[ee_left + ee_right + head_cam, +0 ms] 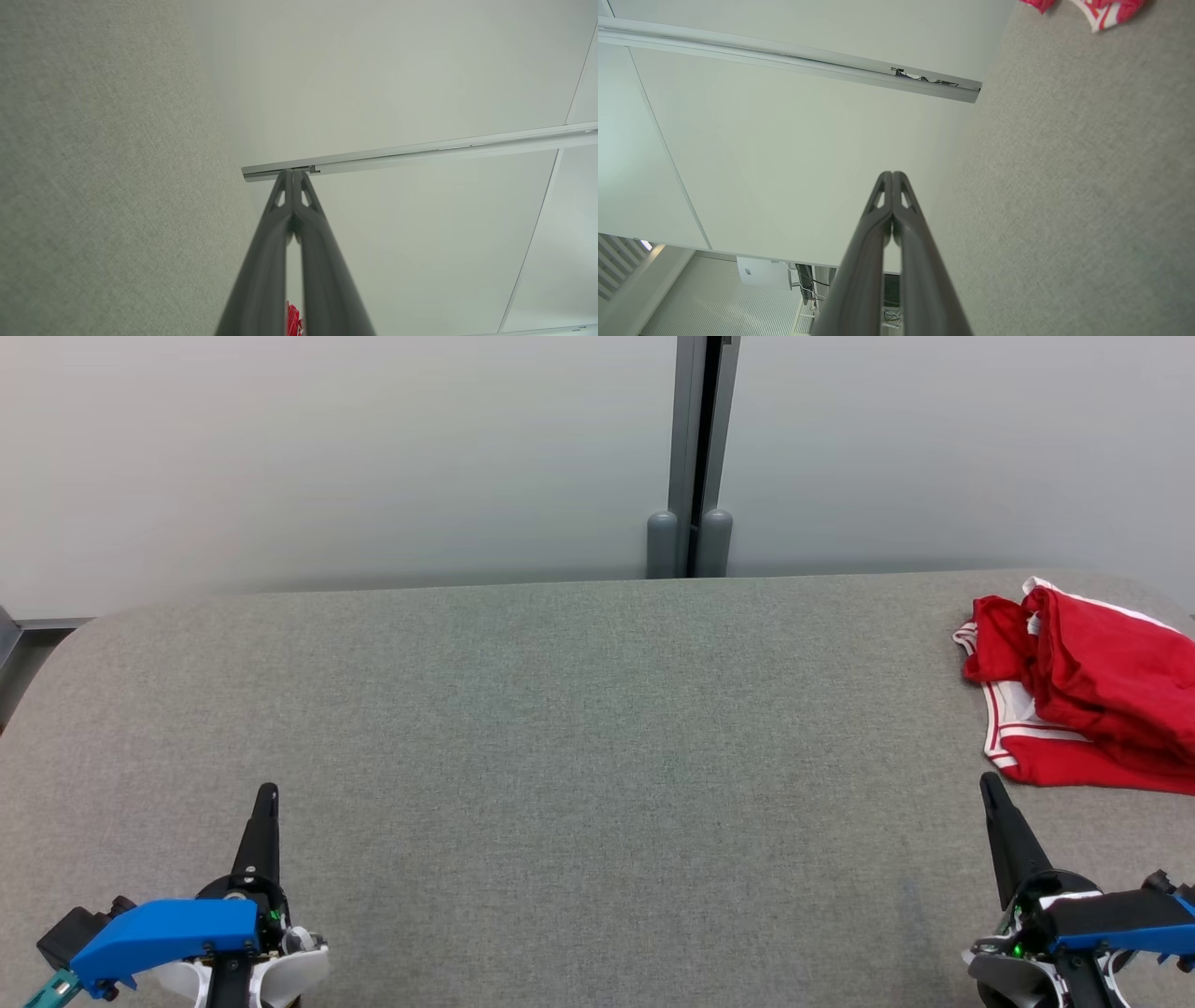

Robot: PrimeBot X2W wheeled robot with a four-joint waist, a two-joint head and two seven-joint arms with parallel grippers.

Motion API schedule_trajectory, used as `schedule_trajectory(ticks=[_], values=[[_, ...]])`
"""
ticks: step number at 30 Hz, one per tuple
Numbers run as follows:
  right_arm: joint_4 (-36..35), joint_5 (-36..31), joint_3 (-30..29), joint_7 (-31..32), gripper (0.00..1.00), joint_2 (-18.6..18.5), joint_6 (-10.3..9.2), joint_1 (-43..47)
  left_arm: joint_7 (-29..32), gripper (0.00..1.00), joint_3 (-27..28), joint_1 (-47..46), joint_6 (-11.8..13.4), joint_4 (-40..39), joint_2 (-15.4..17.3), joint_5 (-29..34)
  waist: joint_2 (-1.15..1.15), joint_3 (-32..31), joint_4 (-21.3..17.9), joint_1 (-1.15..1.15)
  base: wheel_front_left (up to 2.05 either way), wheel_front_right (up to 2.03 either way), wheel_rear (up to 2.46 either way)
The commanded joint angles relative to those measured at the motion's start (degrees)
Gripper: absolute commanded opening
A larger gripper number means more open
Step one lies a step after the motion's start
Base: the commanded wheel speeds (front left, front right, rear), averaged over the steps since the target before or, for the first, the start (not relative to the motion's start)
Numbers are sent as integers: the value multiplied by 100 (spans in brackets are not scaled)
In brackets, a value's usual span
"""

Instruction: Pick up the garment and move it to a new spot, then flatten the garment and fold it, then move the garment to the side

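Garment point(1088, 709) lies rumpled, not folded, at the right edge of the surface point(560, 728), near my right pincer point(988, 782), which like my left pincer point(268, 791) sits closed and empty, seemingly parked clear of it.

The left gripper point(267, 795) sits at the near left of the table point(597, 728), fingers pressed together, pointing toward its far edge; the right gripper point(988, 784) mirrors it, near right.

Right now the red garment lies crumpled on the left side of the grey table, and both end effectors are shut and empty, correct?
Not quite. The head view shows the red garment crumpled on the right side of the grey table, just beyond the right end effector. The rest holds: it and the left end effector are shut and empty.
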Motion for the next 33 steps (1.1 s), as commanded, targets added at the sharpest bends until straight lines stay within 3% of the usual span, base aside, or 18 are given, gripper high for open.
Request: schedule_trajectory(ticks=[1,23,33], values=[[12,161,-22,24,0,-29,13,-127,34,0,34,-104,-53,-27,-2,-128,0,-1,-1,0,0,0,0],[139,1047,-39,114,0,-31,14,-201,237,0,230,-164,-217,-15,-71,-914,0,-15,-12,-1,0,0,0],[137,1037,-38,113,0,-31,14,-197,243,0,231,-160,-206,-14,-70,-908,0,-15,-12,-1,0,0,0]])
